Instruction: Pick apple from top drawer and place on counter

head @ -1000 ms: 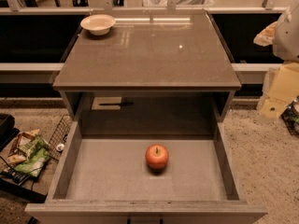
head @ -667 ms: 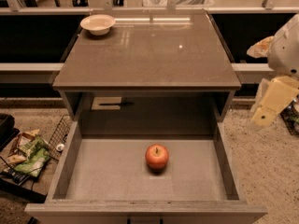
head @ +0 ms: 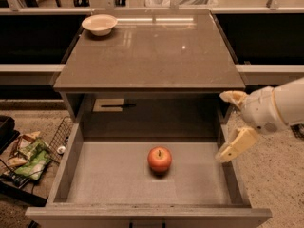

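Hovering by the right wall of the open drawer [head: 109, 175], gripper [head: 222, 127] has its fingers spread wide and holds nothing. Apple [head: 159, 159] sits mid-floor in drawer, untouched; grasp, lift and placing on counter [head: 147, 56] are all left to do. Count: one apple, one drawer, one counter, one bowl [head: 99, 24], one gripper.

Cream bowl [head: 99, 24] (packets [head: 29, 156] lower left)

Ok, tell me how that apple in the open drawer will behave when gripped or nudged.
The apple is round and sits loose on the flat floor of the top drawer, so a nudge would likely roll it. Its skin looks smooth, so it may slip in an off-centre grip. The gripper hangs open over the drawer's right wall, not touching the apple.
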`<state>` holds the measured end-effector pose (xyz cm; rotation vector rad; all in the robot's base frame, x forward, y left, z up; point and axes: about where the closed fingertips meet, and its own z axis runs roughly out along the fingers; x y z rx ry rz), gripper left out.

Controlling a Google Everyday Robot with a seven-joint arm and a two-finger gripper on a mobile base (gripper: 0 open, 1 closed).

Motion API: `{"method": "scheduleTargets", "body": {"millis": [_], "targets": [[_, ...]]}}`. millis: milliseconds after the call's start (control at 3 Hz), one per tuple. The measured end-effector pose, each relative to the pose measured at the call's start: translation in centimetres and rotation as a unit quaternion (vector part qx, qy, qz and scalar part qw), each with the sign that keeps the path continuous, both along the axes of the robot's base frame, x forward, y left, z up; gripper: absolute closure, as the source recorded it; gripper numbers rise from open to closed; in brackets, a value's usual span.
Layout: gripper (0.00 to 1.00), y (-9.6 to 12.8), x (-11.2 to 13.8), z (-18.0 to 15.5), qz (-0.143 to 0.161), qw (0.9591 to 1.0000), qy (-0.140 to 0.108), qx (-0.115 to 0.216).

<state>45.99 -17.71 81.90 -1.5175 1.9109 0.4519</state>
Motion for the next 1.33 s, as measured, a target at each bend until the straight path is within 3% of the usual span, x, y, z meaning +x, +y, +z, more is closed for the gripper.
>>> {"method": "scheduleTargets", "body": {"millis": [333, 667, 1333], "targets": [[0.00, 3.0, 1.7, -5.0, 0.003, 0.9957, -0.016, 0.092], [0.00, 6.5, 3.2, -8.8, 0.008, 0.9900, -0.019, 0.140], [0.00, 11.7, 4.0, -14.7, 0.008, 0.9925, -0.002, 0.122]]}}
